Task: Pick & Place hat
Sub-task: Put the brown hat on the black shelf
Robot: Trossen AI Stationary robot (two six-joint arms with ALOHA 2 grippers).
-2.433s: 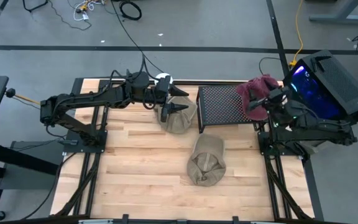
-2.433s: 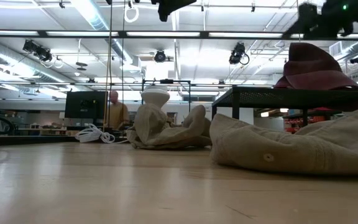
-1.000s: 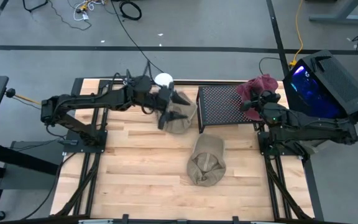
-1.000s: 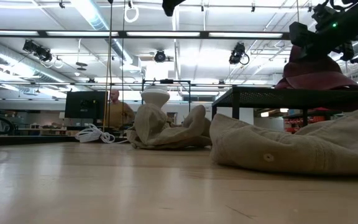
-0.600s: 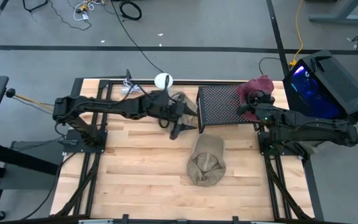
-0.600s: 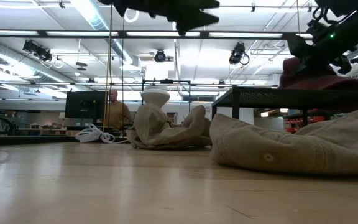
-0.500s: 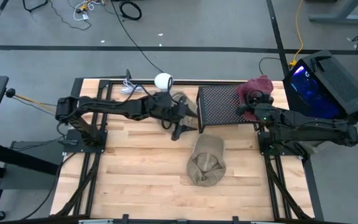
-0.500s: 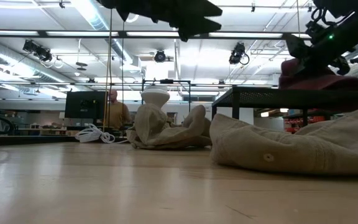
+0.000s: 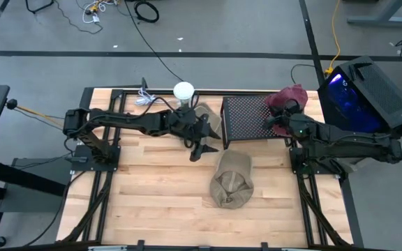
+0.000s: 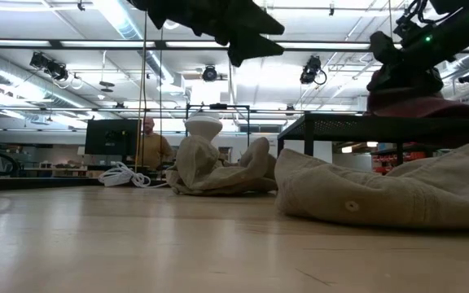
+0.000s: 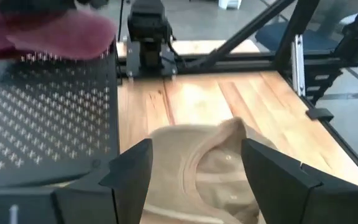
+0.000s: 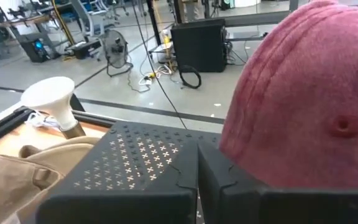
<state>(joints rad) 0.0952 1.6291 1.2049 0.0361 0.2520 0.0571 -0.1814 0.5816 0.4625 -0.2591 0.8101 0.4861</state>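
— Over the middle of the desk [image 9: 152, 181], seen from above, where did the left claw [image 9: 202, 148] hang?

— Just short of the tan hat [image 9: 232, 179] lying toward the front edge. That hat lay ahead of the claw and toward the front, its long axis running back to front. The left arm was stretched out nearly straight across the desk and looked far the nearer to it. A second tan hat [image 9: 204, 120] lay behind the claw, beside the black rack [image 9: 246, 118].

— And the right claw [image 9: 278, 120]?

— At the rack's right end, against the red hat [image 9: 289, 95] that sat there.

— From desk height?

— The left claw [image 10: 247, 34] hung high, fingers spread, nothing in them. The near tan hat [image 10: 381, 191] lay slumped in front.

— The left wrist camera?

— Its fingers [image 11: 132, 171] stood wide apart and empty, the tan hat [image 11: 210, 168] straight ahead between them.

— The right wrist camera?

— Its fingers [image 12: 173, 180] were pressed together, gripping nothing, right beside the red hat [image 12: 309, 106].
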